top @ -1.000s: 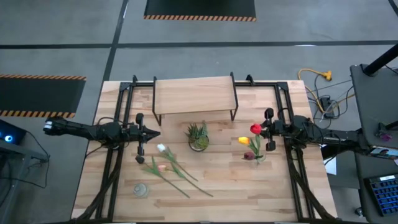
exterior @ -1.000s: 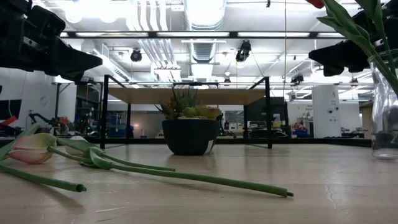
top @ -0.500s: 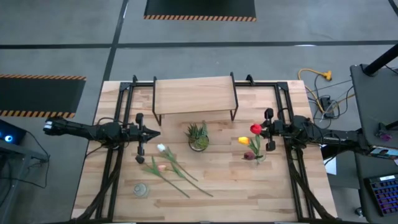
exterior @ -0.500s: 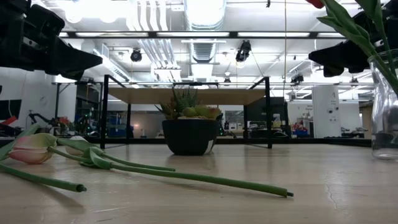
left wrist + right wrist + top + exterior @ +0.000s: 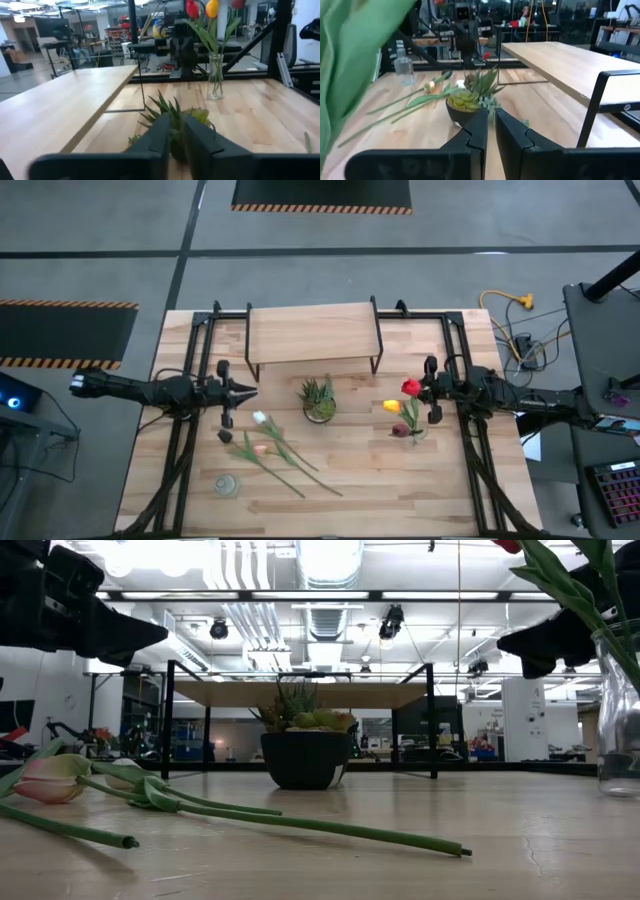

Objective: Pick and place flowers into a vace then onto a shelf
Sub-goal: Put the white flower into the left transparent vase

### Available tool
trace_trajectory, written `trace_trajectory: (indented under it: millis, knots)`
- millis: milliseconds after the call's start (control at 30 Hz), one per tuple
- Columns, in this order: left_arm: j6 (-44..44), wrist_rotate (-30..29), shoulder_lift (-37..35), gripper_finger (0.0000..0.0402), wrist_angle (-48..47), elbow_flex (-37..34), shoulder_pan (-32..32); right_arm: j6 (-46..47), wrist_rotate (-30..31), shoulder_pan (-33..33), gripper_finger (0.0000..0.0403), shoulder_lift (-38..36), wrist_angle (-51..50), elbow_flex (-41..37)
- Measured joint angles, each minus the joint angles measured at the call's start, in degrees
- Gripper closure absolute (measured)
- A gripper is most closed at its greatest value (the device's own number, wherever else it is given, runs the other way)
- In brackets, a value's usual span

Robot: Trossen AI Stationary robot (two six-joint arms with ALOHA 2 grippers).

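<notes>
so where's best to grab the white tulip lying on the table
Probably mid-stem, coming straight down from above. The white tulip lies flat with its thin stem running toward the table's front, so fingers closing across the stem avoid crushing the head. The left gripper is nearest.

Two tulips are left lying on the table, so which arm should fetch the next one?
Likely the left: the left gripper hovers close above the lying tulips, while the right gripper sits beside the vase.
</notes>
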Motion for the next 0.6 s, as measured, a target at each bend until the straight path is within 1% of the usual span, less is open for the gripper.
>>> trace_trajectory:
  millis: [67,133,200,300,367,433,600]
  knots:
    - [-0.55,0.0,0.11,0.0332,2.05,0.0,0.0,-0.91,0.11,0.0,0.0374,0.0,0.02,0.0]
    - [-2.07,0.01,0.38,0.029,6.02,0.0,-0.01,-2.1,0.96,0.02,0.0374,-0.01,0.4,0.0]
    - [-3.97,0.01,1.06,0.0252,12.16,0.0,0.0,-3.26,2.63,0.0,0.0374,-0.03,0.92,0.0]
    - [-1.86,0.02,2.37,0.0214,24.07,0.0,-0.02,-5.0,5.04,0.0,0.0374,-0.06,1.03,0.0]
    - [-1.23,0.02,3.35,0.0203,30.93,0.02,0.0,-5.83,6.32,-0.02,0.0374,-0.04,1.03,0.0]
    - [-1.27,0.02,4.12,0.0198,35.1,0.02,0.0,-6.63,7.43,0.0,0.0374,-0.04,1.03,0.0]
    - [-3.86,0.02,6.83,0.0196,36.4,0.07,0.0,-8.31,7.77,0.02,0.0374,-0.05,1.0,0.0]
